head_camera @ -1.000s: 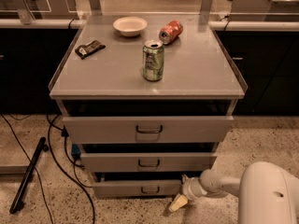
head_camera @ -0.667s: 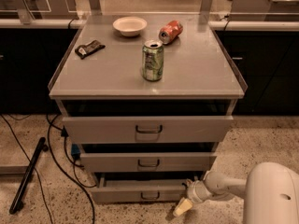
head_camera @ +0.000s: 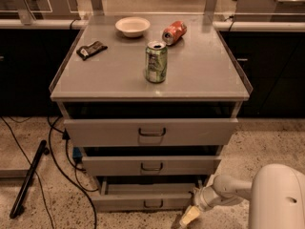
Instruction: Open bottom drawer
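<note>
The bottom drawer [head_camera: 124, 202] is the lowest and narrowest grey front of the cabinet, with a small dark loop handle [head_camera: 153, 204] at its centre. It stands pulled out towards me, further than the two drawers above, and part of its inside shows. My gripper [head_camera: 188, 217] is a pale yellowish tip on the white arm [head_camera: 224, 190]. It is low at the drawer front's right end, just right of the handle and near the floor. The middle drawer [head_camera: 151, 166] and the top drawer [head_camera: 151, 131] also stand slightly out.
On the cabinet top [head_camera: 109, 75] stand a green can [head_camera: 156, 62], a red can on its side [head_camera: 174, 32], a white bowl [head_camera: 132, 26] and a dark packet [head_camera: 91, 50]. Cables [head_camera: 57, 156] and a black pole [head_camera: 28, 178] lie on the floor at left. Dark cabinets stand behind.
The bottom drawer has slid further out towards me. My gripper has moved towards me and slightly right along with it, staying at the drawer front's right end.
</note>
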You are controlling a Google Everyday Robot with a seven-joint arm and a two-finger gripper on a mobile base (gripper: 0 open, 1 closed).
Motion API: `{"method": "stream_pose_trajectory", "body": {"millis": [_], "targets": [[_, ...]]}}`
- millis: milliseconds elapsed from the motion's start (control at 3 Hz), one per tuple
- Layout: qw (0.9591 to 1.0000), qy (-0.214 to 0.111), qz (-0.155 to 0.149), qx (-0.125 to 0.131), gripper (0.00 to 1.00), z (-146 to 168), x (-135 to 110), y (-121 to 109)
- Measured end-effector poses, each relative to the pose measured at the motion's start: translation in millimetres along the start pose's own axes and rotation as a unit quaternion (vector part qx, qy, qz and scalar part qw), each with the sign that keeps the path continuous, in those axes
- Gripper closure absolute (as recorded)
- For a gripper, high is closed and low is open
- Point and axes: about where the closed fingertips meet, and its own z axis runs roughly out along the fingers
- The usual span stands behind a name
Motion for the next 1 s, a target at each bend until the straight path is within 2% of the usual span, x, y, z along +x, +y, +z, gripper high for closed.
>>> {"method": "stream_pose_trajectory", "body": {"millis": [333,667,1000], "targets": [[0.9985,0.025,0.019,-0.044,0.00,-3,9,12],[0.9940,0.056,0.034,-0.088,0.00,-7,18,25],[0.9929,0.059,0.035,-0.097,0.00,-8,19,30]]}}
